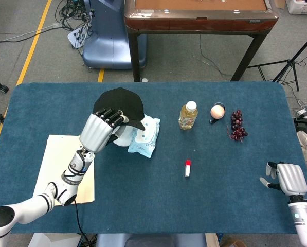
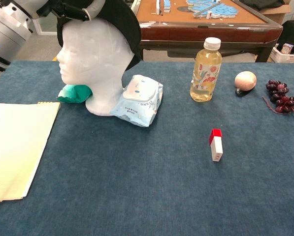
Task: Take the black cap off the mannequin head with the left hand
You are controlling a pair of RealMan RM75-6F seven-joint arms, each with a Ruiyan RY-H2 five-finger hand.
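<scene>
A black cap [image 1: 120,103] sits tilted on top of the white mannequin head [image 2: 95,59], its front edge lifted off the forehead. In the chest view the cap [image 2: 119,22] runs out of the top of the frame. My left hand [image 1: 99,131] grips the cap's brim from the front, fingers curled over it. The same left hand [image 2: 18,19] shows at the top left of the chest view. My right hand [image 1: 286,177] hovers low at the table's right front with fingers apart, holding nothing.
A blue wipes pack [image 1: 143,136] leans against the head's base, a teal object [image 2: 74,92] beside it. A yellow pad [image 1: 58,167] lies front left. A juice bottle [image 1: 188,115], peach [image 1: 217,111], grapes [image 1: 237,125] and a small red-and-white box [image 1: 187,168] stand to the right.
</scene>
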